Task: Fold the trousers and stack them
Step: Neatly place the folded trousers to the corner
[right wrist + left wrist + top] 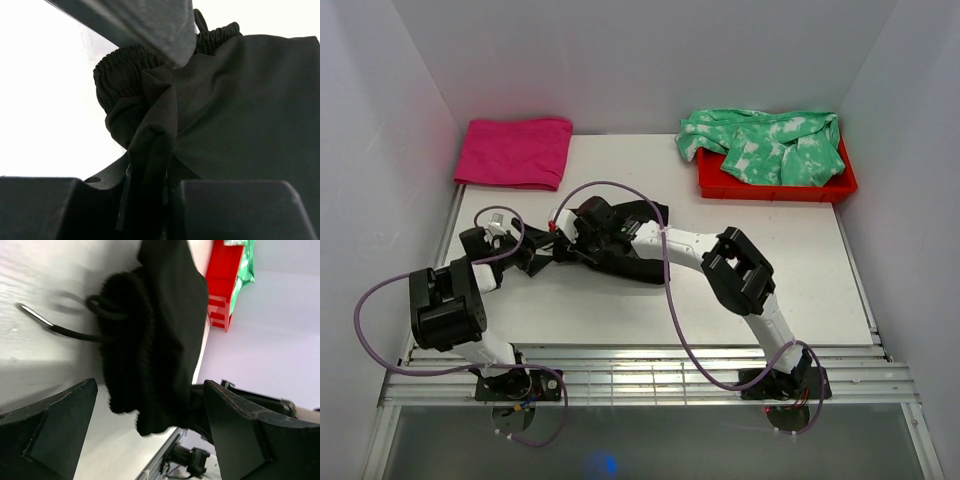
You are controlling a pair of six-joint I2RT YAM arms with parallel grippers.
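The right hand (146, 200) is clenched on a raised fold of the trousers (240, 110), the black cloth pinched up between its two fingers just behind the gathered waistband (117, 70); the left hand (145, 440) is released, jaws wide apart, the waistband end lying between and ahead of them without touching either finger. The trousers sit bunched in a dark heap at the middle of the surface (800, 270), between the two arms.

The fabric looks soft, light and limp; I judge it will sag and slide over itself, so a single pinch will drag a ridge, not the whole garment; the ribbed elastic waistband is the thickest, firmest place to grip, and the two waistband corners would spread it best. The drawstring (75, 332) trails loose on the surface and could snag a finger.

Further out, a folded magenta cloth (515, 152) lies at the far left; a red tray (775, 187) holding a green-and-white garment (765, 145) stands far right; both are well apart from the heap.
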